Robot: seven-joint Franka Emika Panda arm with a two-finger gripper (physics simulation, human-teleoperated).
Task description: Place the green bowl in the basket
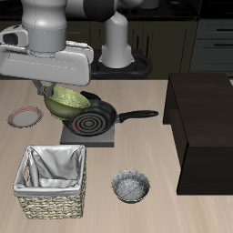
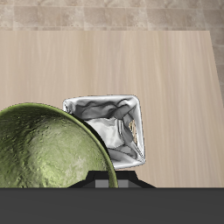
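The green bowl point(image 1: 66, 100) is olive with a speckled yellowish inside. It hangs tilted in the air above the table, held at its rim by my gripper point(image 1: 47, 92), whose fingers are partly in view at the rim. In the wrist view the bowl point(image 2: 44, 149) fills the near field close to the camera. The wicker basket point(image 1: 52, 182) with grey-white cloth lining stands near the table's front edge, well below and in front of the bowl. It also shows in the wrist view point(image 2: 109, 127), beyond the bowl's rim.
A black frying pan point(image 1: 98, 116) sits on a grey stove plate right beside the bowl. A pinkish flat plate point(image 1: 25, 116) lies beside it. A grey metallic bowl point(image 1: 130, 186) stands beside the basket. A dark cabinet point(image 1: 202, 127) takes up one side of the table.
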